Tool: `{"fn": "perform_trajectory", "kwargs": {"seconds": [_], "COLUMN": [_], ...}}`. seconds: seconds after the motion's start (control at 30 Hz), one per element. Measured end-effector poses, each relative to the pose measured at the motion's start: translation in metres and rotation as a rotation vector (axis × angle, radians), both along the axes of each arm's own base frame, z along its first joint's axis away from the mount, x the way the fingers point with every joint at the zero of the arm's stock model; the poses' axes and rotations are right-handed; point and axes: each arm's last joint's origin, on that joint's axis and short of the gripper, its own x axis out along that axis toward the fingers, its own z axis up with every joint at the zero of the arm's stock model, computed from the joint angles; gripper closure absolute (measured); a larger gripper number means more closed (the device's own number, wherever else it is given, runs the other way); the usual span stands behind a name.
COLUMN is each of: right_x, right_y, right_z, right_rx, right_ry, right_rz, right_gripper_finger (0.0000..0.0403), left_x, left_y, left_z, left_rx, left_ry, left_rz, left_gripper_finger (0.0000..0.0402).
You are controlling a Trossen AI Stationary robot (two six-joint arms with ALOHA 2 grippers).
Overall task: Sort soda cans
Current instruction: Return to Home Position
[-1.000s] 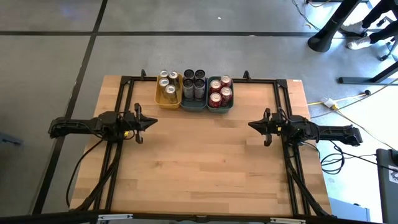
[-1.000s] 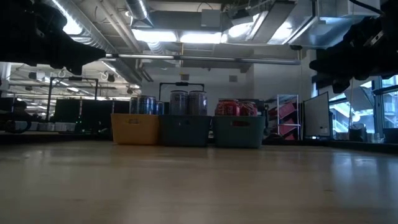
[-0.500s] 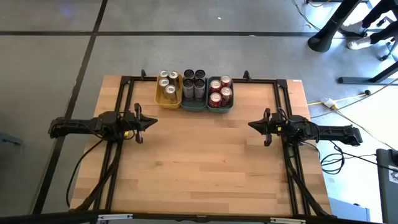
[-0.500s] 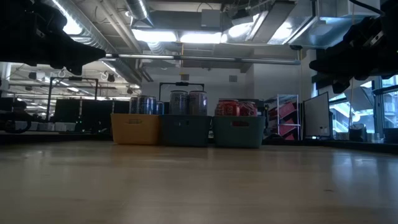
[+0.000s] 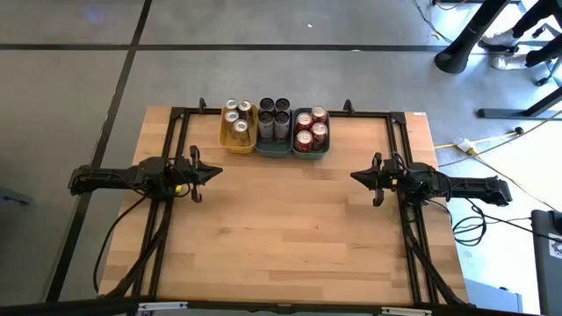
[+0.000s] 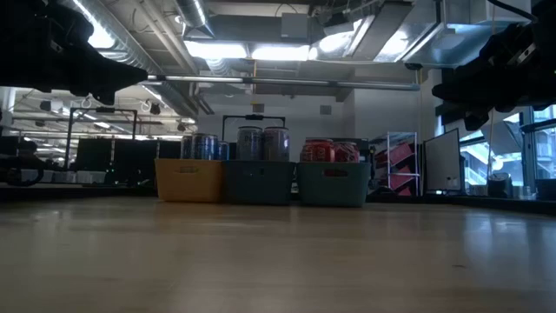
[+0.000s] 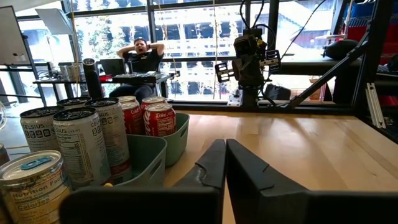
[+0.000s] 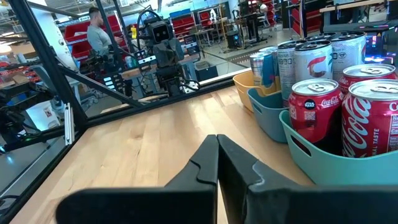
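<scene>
1. High view: you see the soda cans (image 5: 281,118) all binned at the far edge of the worktop (image 5: 281,228). The gold cans (image 5: 235,116) are in the yellow tray (image 5: 238,147), the dark cans (image 5: 267,106) in the middle tray (image 5: 274,151), and the red cans (image 5: 310,130) in the teal tray (image 5: 311,155). The trays touch in a row. No can stands loose, so the sorting looks done. The left gripper (image 5: 213,172) and right gripper (image 5: 356,177) hang at their own sides, well apart from the trays.
2. Low view: the three trays sit side by side with the cans upright inside them. The near worktop carries nothing.
3. Left wrist view: the left arm's fingers (image 7: 211,165) are pressed together and pinch nothing. The trays stand off to one side.
4. Right wrist view: the right arm's fingers (image 8: 202,165) are pressed together too, also holding nothing. I judge that you have only the parking of the arms left.
</scene>
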Motion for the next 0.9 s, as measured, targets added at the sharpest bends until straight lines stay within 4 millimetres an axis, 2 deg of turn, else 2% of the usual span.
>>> {"fn": "perform_trajectory", "kwargs": {"seconds": [0.9], "right_x": [0.0000], "right_y": [0.0000], "right_z": [0.0000], "right_rx": [0.000], "right_ry": [0.000], "right_rz": [0.000], "right_gripper_finger": [0.0397], "left_x": [0.0000], "left_y": [0.0000], "left_z": [0.0000], "left_rx": [0.000], "left_ry": [0.000], "left_rz": [0.000], "left_gripper_finger": [0.0395]}}
